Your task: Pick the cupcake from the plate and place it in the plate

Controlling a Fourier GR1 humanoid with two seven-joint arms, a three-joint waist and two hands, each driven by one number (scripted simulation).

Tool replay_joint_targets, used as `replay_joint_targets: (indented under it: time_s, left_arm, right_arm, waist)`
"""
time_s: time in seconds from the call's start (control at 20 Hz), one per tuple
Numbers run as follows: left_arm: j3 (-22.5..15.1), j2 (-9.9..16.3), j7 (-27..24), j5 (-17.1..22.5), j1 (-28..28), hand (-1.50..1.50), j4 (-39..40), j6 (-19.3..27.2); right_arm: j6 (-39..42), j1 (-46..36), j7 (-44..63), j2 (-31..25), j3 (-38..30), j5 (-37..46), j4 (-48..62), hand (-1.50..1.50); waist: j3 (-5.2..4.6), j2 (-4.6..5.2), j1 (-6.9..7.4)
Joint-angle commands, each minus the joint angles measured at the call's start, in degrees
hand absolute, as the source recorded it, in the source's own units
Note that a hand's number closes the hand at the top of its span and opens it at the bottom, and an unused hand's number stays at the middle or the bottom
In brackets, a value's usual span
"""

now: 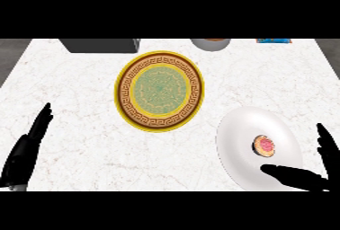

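A small cupcake (265, 146) with pink topping sits near the middle of a plain white plate (242, 134) at the lower right. A yellow plate (160, 90) with a brown key-pattern ring and green centre lies farther back, near the middle, with nothing on it. My right hand (299, 176) is open at the lower right corner: its thumb lies over the white plate's near edge, just below the cupcake, and its fingers rise to the right of the plate. My left hand (26, 148) rests open at the lower left, fingers up, far from both plates.
A dark box (100, 45) stands at the back left. A grey bowl (211, 43) is at the back centre. A blue item (274, 41) lies at the back right edge. The white marble counter (79, 99) spans the view.
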Motion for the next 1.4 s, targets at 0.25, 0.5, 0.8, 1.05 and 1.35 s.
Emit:
replay_joint_targets:
  time_s: [0.25, 0.5, 0.8, 1.05, 1.35]
  left_arm:
    - [1.2, -4.4, 1.2, -4.8, -1.1, 0.0, 0.2, -1.2]
    - [4.9, -3.6, -2.2, -4.7, 3.6, 0.0, 0.3, -4.9]
    - [7.7, -6.1, 1.9, -6.7, 4.1, 0.0, -4.4, -7.2]
    - [9.2, -8.0, 2.5, -8.7, 0.6, 0.0, -3.0, -9.5]
    - [9.6, -10.0, 5.0, -11.5, 2.7, 0.0, -7.0, -9.6]
  right_arm:
    - [6.8, -3.7, -7.9, 5.0, -0.8, -3.4, 11.7, -1.5]
    - [8.7, -7.0, -6.6, 7.5, -1.1, -1.2, 15.3, -1.5]
    - [11.2, -6.5, -5.5, 10.3, -3.3, -0.1, 12.2, -1.5]
    - [10.8, -8.5, -12.7, 13.8, -4.3, 2.0, 22.5, -1.5]
    - [10.2, -10.0, -22.1, 15.1, -7.8, 1.4, 27.9, 1.5]
  waist:
    - [0.04, -0.03, -0.08]
    - [0.02, -0.02, 0.16]
    - [0.02, -0.08, -0.01]
    - [0.02, -0.04, -0.06]
    - [0.04, -0.04, 0.06]
